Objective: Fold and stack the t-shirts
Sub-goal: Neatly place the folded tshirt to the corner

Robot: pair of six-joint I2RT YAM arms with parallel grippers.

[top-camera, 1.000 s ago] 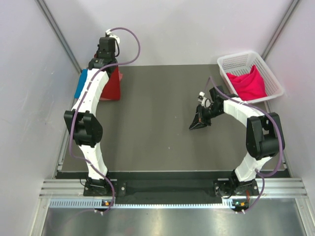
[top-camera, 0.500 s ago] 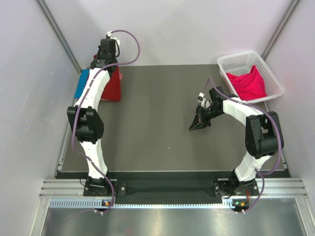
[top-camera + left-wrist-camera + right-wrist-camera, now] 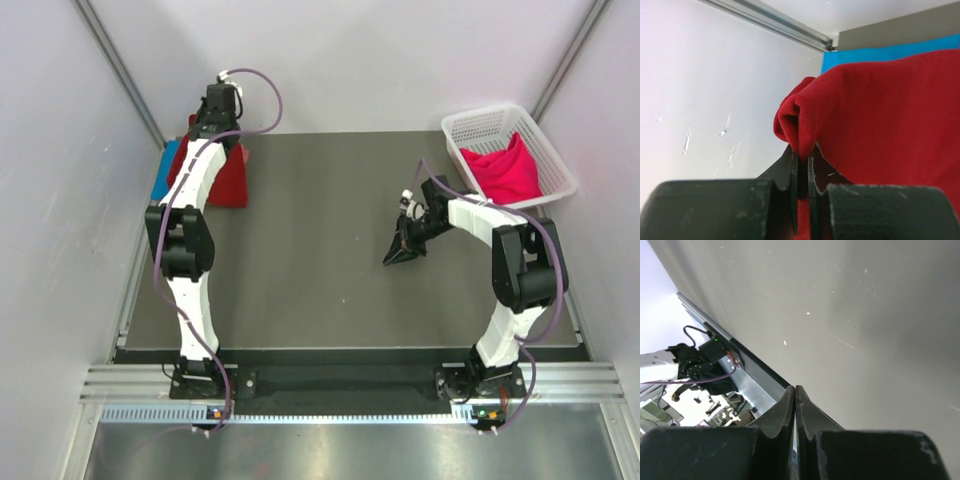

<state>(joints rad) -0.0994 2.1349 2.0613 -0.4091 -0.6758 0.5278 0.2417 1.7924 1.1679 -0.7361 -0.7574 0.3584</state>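
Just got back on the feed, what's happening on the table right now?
The left gripper is shut on a bunched edge of the dark red shirt at the far left corner of the table, with the blue shirt beside it. The right gripper is shut and empty, mid-right of the table. A hot pink shirt sits in the white basket at far right.

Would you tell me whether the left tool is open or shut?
Shut: the left tool pinches a fold of the dark red t-shirt.
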